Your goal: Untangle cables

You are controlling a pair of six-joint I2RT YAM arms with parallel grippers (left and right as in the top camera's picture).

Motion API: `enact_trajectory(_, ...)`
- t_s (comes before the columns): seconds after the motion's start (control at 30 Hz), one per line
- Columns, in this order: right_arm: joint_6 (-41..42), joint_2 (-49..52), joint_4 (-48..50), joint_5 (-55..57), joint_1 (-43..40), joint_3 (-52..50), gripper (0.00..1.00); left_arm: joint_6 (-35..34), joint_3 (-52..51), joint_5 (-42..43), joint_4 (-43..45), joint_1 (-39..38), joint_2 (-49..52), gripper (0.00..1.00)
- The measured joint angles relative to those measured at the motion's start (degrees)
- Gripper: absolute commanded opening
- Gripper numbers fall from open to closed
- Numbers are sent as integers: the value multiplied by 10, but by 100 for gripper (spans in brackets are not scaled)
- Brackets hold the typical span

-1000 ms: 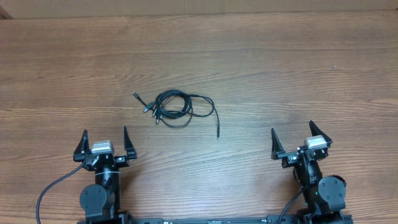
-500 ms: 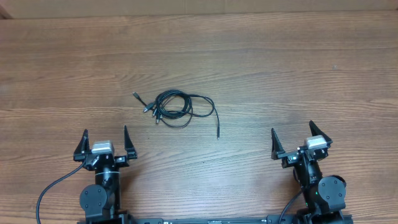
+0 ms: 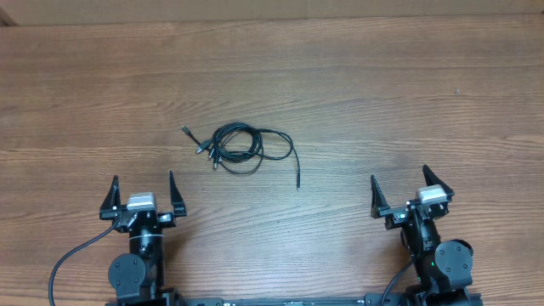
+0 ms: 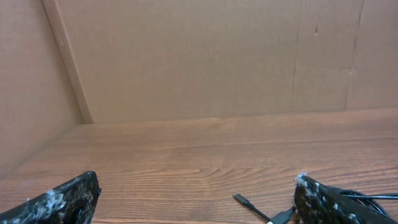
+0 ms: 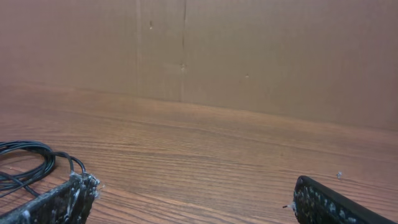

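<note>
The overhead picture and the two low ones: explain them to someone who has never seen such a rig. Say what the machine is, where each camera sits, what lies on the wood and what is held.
The machine is a two-armed robot at a wooden table. The overhead picture looks straight down: the left gripper and the right gripper, each a two-finger claw, sit at the bottom, both open and holding nothing. Ahead of them lies a small tangle of thin black cables with plug ends sticking out. The two low pictures come from cameras on the wrists: each shows its own black fingertips in the bottom corners, the table ahead and a brown wall behind. Part of the cables shows in each.
</note>
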Motion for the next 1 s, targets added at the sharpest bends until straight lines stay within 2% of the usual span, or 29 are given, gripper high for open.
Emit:
enact_trajectory(0.63, 5, 0, 12, -21, 0, 0, 100, 0, 0, 0, 0, 0, 0, 100)
enact_trajectory(1.0, 134, 0, 31, -122, 0, 0, 100, 0, 0, 0, 0, 0, 0, 100)
